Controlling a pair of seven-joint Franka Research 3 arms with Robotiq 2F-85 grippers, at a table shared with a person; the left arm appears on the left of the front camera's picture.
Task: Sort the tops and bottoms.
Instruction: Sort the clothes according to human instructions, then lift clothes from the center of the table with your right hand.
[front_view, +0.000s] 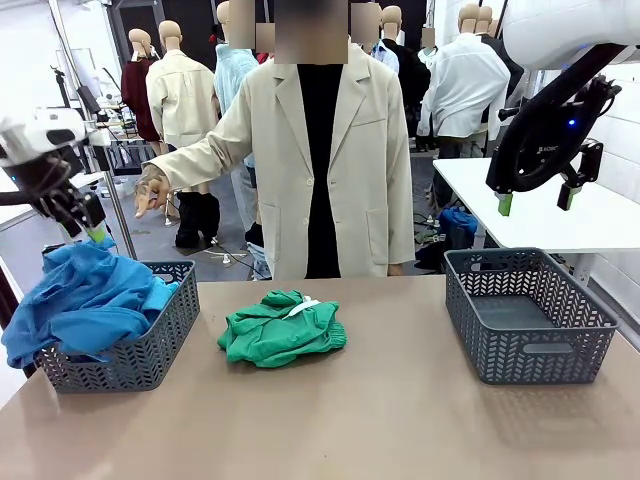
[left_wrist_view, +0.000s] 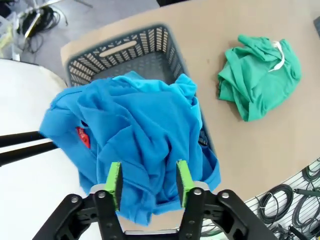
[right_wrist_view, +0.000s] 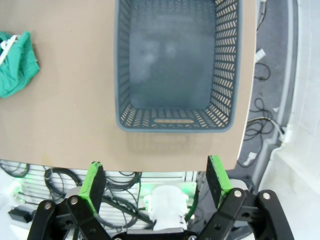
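- Left gripper (left_wrist_view: 148, 183) hung above the left basket (front_view: 160, 345), jaws parted, blue top (left_wrist_view: 135, 135) slack between the pads.
- Green bottoms (front_view: 283, 327) lay mid-table, nearer the left arm.
- Right gripper (front_view: 537, 200), jaws wide and empty, hovered over the right basket (front_view: 528, 313).

The blue garment (front_view: 85, 300) hides most of the left basket (front_view: 150, 350) and drapes over its rim.

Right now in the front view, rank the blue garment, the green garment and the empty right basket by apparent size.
1. Blue garment and empty right basket: look alike, too close to rank.
2. Green garment, clearly smallest.
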